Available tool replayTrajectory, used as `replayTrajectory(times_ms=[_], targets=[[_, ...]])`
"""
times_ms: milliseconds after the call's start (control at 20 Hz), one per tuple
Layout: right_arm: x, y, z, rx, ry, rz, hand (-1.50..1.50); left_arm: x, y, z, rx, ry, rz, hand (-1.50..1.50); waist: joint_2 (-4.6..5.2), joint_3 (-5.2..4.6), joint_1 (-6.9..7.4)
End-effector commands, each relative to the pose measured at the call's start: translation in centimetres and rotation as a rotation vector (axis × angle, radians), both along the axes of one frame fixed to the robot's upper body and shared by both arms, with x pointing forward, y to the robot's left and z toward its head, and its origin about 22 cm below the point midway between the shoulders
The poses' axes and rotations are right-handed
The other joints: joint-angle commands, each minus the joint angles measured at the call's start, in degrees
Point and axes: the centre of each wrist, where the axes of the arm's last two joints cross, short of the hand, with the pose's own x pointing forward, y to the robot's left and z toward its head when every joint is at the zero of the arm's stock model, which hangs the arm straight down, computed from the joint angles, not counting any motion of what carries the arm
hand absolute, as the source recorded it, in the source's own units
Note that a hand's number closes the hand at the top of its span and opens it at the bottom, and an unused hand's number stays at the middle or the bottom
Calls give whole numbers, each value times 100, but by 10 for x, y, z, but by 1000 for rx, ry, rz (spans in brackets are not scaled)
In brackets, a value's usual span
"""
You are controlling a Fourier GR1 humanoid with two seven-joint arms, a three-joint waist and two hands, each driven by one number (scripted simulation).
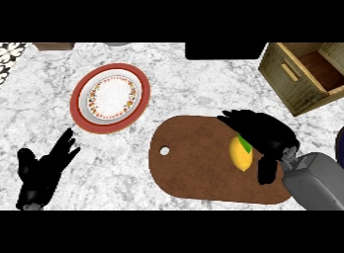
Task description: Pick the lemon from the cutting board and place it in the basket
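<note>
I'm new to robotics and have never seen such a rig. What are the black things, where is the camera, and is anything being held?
This single picture is taken from the humanoid robot's head, looking steeply down at a grey-veined marble counter. The black shapes are its hands on grey forearms. The left robot hand rests open at the lower left, holding nothing. The right robot hand is open beside a yellow lemon on the brown oval cutting board; the lemon is not yet held. Its goal, a tan woven basket, stands at the upper right. A round red-rimmed plate lies to the left, and a blue-rimmed plate peeks in at the right edge.
</note>
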Motion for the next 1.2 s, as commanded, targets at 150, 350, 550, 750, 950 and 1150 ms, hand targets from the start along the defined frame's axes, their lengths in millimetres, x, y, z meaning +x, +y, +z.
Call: replayTrajectory(times_ms=[150, 350, 550, 750, 950, 1150], targets=[[-12, 13, -11, 16, 1, 7, -150, -15, -5, -26, 1, 170, 26, 0, 52, -89, -46], [9, 12, -14, 10, -2, 8, 150, -19, -15, -16, -25, 173, 17, 0, 61, -84, 47], [3, 18, -23, -31, -104, 107, 150, -21, -16, -29, 0, 160, 20, 0, 66, -86, 33], [-2, -8, -24, -65, -125, 134, 150, -18, -1, -26, -8, 167, 28, 0, 61, -87, -25], [1, 3, -32, -48, -138, 136, 150, -8, 3, -30, -1, 171, 27, 0, 73, -89, -27], [-33, -34, -14, -25, -140, 83, 150, -16, -4, -18, -1, 149, 43, 0, 29, -87, -135]])
